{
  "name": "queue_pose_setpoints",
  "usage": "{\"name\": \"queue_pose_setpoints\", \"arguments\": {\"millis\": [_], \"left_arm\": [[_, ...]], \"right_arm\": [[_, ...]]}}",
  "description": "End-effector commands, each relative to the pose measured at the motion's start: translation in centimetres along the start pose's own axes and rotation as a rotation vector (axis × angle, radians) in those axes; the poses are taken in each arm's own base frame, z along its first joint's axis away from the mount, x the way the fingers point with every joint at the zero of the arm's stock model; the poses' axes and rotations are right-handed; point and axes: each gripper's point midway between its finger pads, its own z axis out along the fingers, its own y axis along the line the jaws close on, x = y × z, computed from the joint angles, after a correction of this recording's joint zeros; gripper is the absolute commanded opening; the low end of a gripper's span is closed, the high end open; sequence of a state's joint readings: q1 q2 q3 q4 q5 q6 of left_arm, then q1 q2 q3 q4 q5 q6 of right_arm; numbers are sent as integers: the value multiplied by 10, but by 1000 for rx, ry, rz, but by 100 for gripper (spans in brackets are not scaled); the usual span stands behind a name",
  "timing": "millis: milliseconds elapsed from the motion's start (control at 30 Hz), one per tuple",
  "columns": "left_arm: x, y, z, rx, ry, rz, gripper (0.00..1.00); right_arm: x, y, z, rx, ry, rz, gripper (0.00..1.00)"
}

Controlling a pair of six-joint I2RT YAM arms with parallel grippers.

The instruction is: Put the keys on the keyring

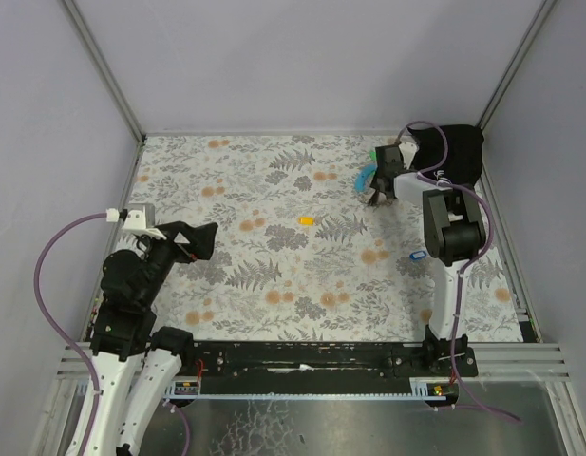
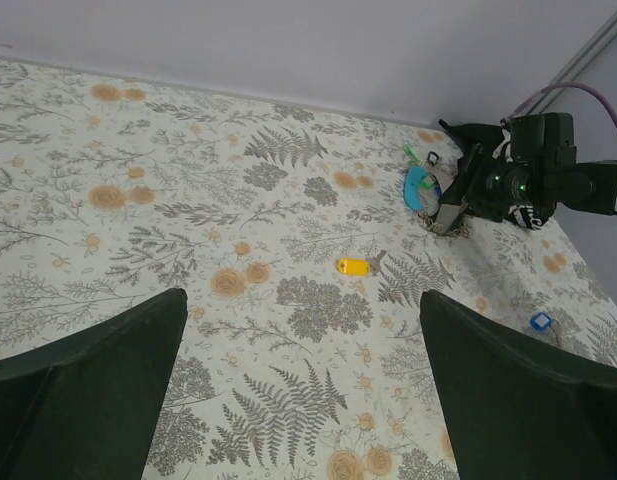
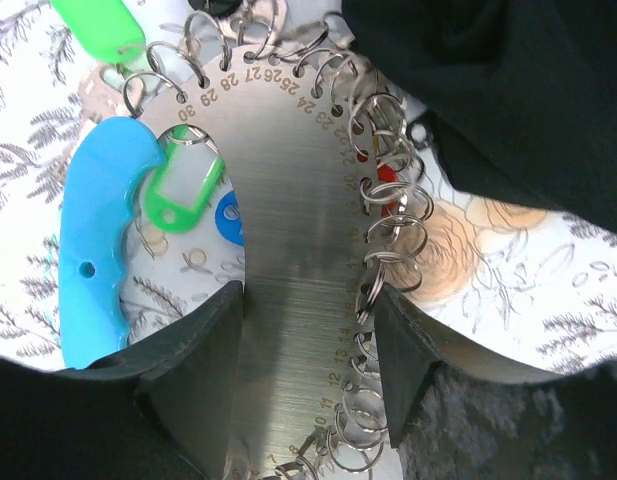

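Left pincer: spread wide with nothing between its fingers, held over the left side of the desk.
Right pincer: at the far right corner, its two fingers lie against the opposite edges of the keyring's metal plate, gripping it.
Keyring: a flat steel plate with numbered holes round its rim and many small split rings through them. A light-blue plastic piece and green tags lie at its left side. It rests on the desk just beside the black bag.
Yellow key: lies alone near the middle of the desk, well apart from both pincers.
Blue key: on the desk at the right, close by the right arm and nearer the bases than the keyring.
Desk: covered with a cloth printed with grey ferns and orange flowers.
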State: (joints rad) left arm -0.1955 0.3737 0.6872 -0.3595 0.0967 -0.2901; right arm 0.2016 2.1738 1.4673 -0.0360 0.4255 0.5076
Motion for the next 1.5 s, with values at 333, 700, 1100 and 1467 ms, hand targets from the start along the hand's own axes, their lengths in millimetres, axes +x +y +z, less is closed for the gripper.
{"name": "queue_pose_setpoints", "arguments": {"millis": [333,700,1100,1467], "left_arm": [[18,-23,15,135,124,-21,100],[58,-38,37,203,295,-268,100],[146,-60,54,274,460,-535,99],[208,-97,71,328,569,-620,93]], "right_arm": [[69,-29,-71,-146,162,-14,39],[136,-25,-155,-303,185,-165,40],[176,18,-222,-627,152,-247,39],[180,58,-260,-867,93,-285,39]]}}
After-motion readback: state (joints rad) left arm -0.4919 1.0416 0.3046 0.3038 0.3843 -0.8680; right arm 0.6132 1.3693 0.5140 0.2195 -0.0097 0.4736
